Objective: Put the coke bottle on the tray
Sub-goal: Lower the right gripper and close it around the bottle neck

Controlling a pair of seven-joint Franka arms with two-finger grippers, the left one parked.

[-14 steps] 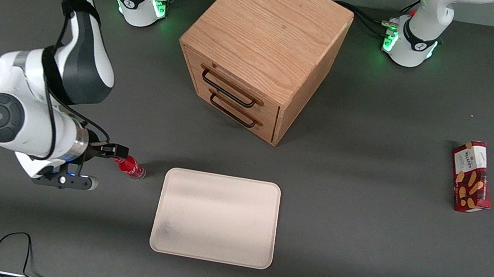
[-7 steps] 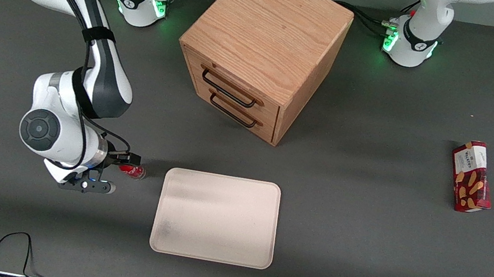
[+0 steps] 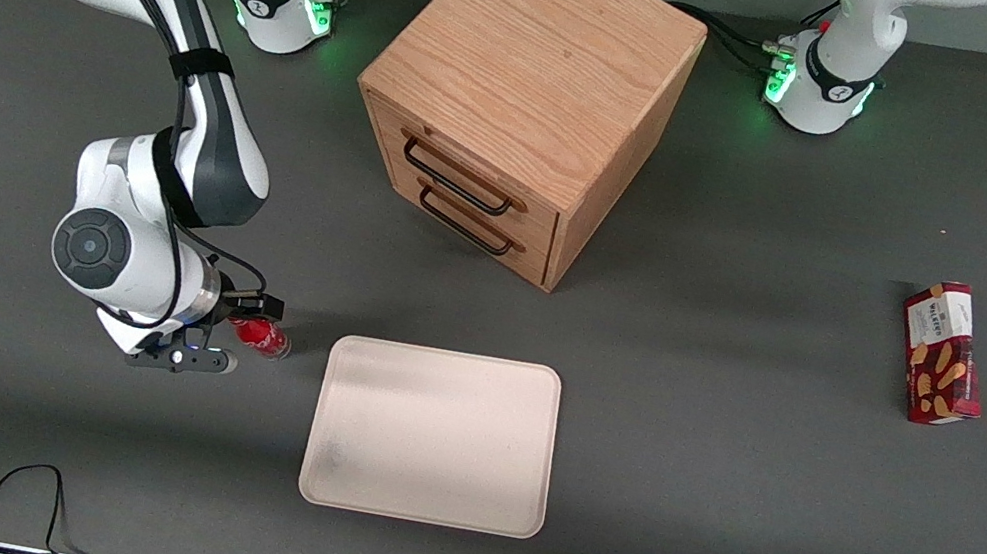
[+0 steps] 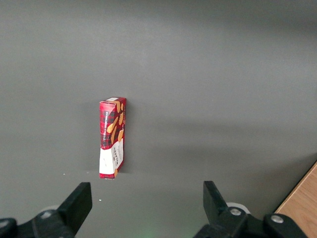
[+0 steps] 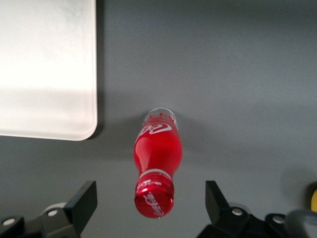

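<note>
Coke bottle (image 3: pixel 262 337) stands on the dark grey table (image 3: pixel 722 480), just beside the tray (image 3: pixel 432 434) but apart from it, off the tray's edge toward the working arm's end; a strip of bare table shows between bottle and tray in both front and right wrist views. Bottle (image 5: pixel 157 163) is red w/ red cap and white script, upright or close to it; wrist cam looks down on the cap. Gripper (image 3: pixel 248 315) sits low over the bottle, w/ cap roughly midway between the two fingers in the wrist view. Gripper (image 5: pixel 151 206) is spread wide: fingers (image 5: pixel 81 203) stand well clear of the bottle on either side, no contact, nothing held. Tray (image 5: pixel 47 69) is cream-white, rectangular, rounded corners, shallow rim, faint grey smudges on surface; nothing on it. Wooden drawer cabinet (image 3: pixel 526 95) w/ two drawers and dark wire handles sits farther from the front cam than the tray, turned at an angle, both drawers shut. Red biscuit box (image 3: pixel 942 353) lies flat on table toward the parked arm's end, well apart from tray and bottle; same box (image 4: pixel 113 137) shows in left wrist view lying down there too, label w/ biscuit pictures. Black cable (image 3: pixel 23 499) loops on table near the front edge, toward working arm's end.
</note>
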